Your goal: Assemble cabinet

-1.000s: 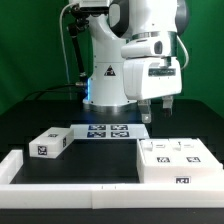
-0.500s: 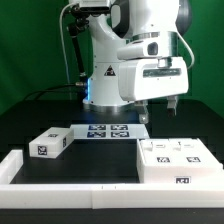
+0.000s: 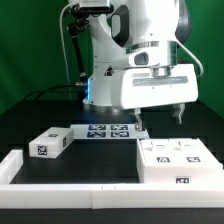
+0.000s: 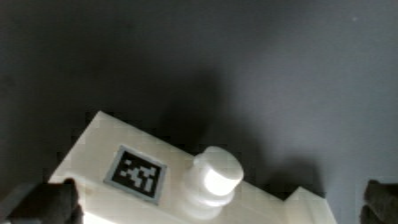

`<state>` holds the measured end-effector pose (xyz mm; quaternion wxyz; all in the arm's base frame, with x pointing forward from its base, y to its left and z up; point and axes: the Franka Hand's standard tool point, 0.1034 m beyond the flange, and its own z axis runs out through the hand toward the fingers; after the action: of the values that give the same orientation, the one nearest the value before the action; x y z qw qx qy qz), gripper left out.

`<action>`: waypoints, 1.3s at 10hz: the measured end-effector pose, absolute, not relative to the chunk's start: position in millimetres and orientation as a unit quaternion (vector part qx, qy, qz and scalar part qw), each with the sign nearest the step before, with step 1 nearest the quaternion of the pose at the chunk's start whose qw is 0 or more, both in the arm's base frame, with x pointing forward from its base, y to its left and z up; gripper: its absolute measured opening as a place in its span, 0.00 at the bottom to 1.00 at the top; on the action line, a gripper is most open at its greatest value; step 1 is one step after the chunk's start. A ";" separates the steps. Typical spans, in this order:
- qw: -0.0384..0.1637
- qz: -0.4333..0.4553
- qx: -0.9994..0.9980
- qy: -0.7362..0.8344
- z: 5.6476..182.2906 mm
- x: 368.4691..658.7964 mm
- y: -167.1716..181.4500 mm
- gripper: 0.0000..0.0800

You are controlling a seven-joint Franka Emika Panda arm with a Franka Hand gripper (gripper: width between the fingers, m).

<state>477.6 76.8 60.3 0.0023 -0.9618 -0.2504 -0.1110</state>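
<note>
Hovering just behind the white tagged cabinet box (image 3: 178, 160) at the exterior view's right, I am holding my gripper (image 3: 162, 114) spread wide, grasping nothing. Only my wrist view is showing a rounded peg (image 4: 214, 176) beside one tag (image 4: 139, 170).

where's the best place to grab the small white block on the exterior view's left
Grip the small white block across its long side faces, near the middle, coming straight down. It lies flat on the table, tag up, both long sides apparently free. It sits skewed to the border rail, so the open claw would likely need turning to match.
</note>
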 end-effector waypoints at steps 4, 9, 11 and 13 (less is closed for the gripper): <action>0.011 -0.109 -0.974 -0.199 59.3 477.2 76.2 1.00; 0.026 -0.098 -0.991 -0.084 44.6 492.0 75.1 1.00; 0.028 -0.098 -0.992 -0.075 44.1 491.8 76.2 1.00; 0.030 -0.096 -0.992 -0.078 35.2 496.3 81.4 1.00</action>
<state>496.3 81.4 35.2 0.0297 -0.9919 -0.0776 -0.0959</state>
